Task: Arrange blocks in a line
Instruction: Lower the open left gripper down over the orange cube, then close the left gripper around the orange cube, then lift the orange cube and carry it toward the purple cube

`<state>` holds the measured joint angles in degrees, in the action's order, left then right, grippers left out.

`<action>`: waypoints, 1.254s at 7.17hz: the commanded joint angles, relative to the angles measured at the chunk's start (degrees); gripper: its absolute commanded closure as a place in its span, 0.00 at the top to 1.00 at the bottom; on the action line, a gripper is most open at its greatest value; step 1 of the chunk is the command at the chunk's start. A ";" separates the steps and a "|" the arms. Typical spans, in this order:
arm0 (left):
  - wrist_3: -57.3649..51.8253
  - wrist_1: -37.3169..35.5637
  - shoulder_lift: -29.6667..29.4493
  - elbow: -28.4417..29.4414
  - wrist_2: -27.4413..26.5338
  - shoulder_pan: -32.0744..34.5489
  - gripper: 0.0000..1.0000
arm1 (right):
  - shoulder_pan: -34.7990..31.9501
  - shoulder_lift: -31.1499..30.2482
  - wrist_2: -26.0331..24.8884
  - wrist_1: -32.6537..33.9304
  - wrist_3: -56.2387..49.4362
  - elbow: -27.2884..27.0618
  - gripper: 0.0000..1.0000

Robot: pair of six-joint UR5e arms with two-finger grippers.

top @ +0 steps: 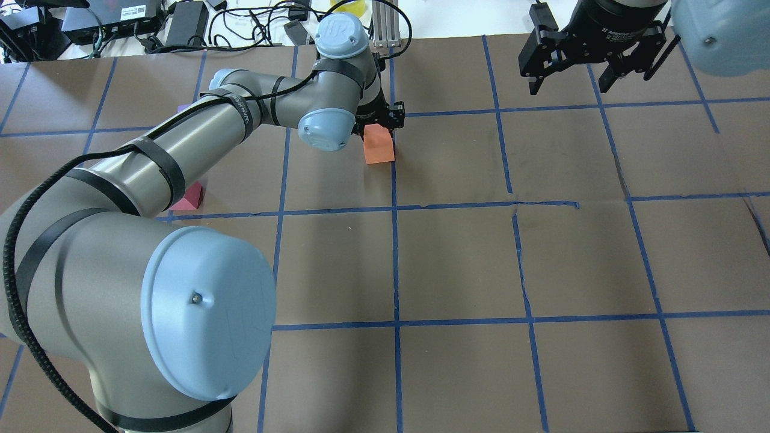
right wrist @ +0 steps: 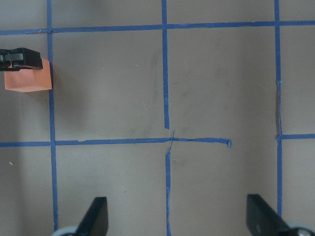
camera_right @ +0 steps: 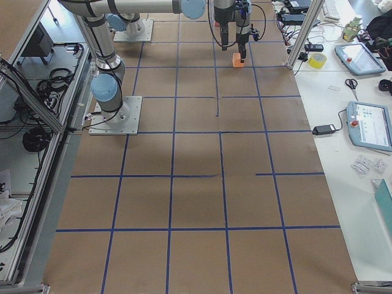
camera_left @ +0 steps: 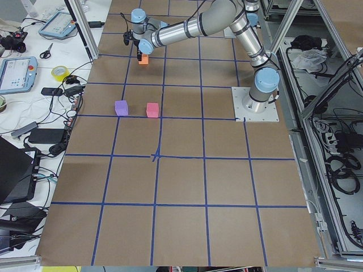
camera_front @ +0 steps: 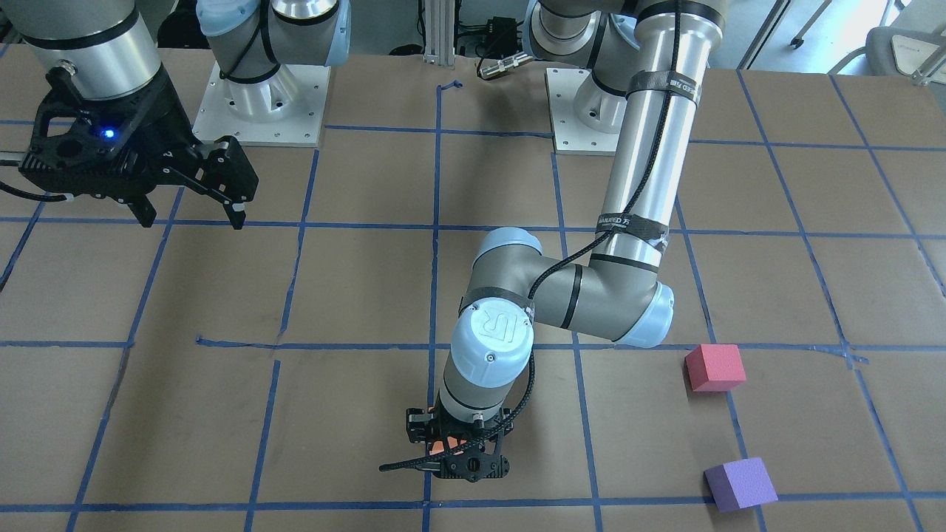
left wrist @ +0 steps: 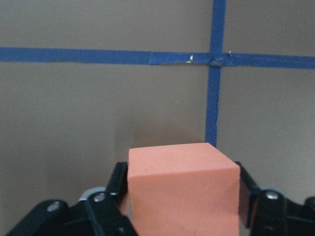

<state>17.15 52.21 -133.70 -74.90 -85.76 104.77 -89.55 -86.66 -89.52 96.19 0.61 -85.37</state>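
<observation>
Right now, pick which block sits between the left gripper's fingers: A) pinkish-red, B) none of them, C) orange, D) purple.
C: in the left wrist view the left gripper has its fingers against both sides of the orange block, while the pinkish-red block and the purple block lie apart on the table.

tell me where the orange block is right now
In the overhead view the orange block is far-centre, just left of the middle blue tape line, held between the left gripper's fingers.
</observation>
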 commanded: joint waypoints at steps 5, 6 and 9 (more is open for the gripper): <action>-2.48 7.90 6.07 3.09 -0.81 -8.33 0.08 | -0.18 0.00 0.14 0.49 0.01 -0.14 1.00; -4.22 10.86 7.12 3.09 -0.73 -11.83 0.08 | -0.18 0.00 0.48 0.58 0.01 -0.14 1.00; -17.73 15.46 9.94 2.13 -1.77 -21.15 0.06 | -0.18 0.00 0.84 0.49 0.01 -0.32 1.00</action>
<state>4.85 65.93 -124.81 -72.49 -86.84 87.69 -89.77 -86.66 -88.89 96.68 0.62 -85.65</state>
